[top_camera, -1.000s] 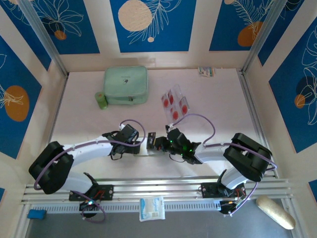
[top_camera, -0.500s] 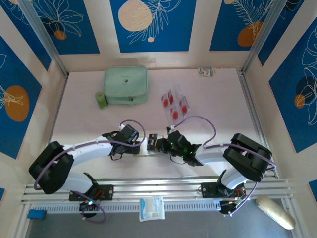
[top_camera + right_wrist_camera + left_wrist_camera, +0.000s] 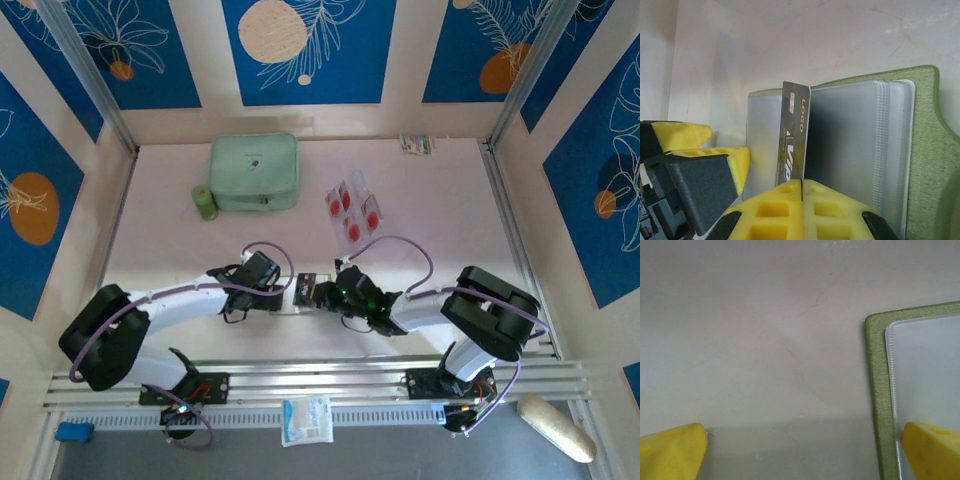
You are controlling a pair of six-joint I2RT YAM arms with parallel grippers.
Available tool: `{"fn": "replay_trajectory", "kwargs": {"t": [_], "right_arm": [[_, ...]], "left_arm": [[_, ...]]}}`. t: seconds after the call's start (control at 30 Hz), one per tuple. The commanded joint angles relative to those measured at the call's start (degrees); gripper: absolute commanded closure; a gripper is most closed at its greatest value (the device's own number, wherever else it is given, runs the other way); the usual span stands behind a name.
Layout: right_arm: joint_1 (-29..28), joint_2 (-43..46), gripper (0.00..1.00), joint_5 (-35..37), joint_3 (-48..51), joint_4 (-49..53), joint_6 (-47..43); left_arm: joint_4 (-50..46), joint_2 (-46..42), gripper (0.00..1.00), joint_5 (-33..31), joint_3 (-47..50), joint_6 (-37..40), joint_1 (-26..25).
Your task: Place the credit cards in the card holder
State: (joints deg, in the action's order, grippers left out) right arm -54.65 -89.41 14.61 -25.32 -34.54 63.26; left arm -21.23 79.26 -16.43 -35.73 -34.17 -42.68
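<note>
Our right hand (image 3: 802,192) is clamped on a dark card (image 3: 794,132) standing on edge among the clear pockets (image 3: 850,140) of the open card holder (image 3: 922,150), seemingly partly inside one. Our left hand (image 3: 800,452) is spread apart, one finger (image 3: 932,452) over the holder's corner. A clear pack with red circles lies further back, near a mint case (image 3: 254,172) and green roll (image 3: 204,203).

Left gripper (image 3: 288,293) flanks card holder (image 3: 925,150); open table (image 3: 450,220) beyond.

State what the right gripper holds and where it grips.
Right gripper pinches a dark gold-lettered card by its near end, at the open olive-green card holder.
</note>
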Motion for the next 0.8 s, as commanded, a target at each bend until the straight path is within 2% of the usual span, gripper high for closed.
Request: {"fn": "replay_trajectory", "kwargs": {"t": [0.0,0.77], "right_arm": [[-0.59,-0.33,1.00,0.07,0.82,-0.70,0.70],[-1.07,0.51,1.00,-1.75,0.71,4.28,2.28]], "left_arm": [[-0.29,0.56,0.00,-0.39,0.70,-0.58,-0.43],[0.16,0.63,0.00,-0.47,1.00,-0.59,-0.47]]}}
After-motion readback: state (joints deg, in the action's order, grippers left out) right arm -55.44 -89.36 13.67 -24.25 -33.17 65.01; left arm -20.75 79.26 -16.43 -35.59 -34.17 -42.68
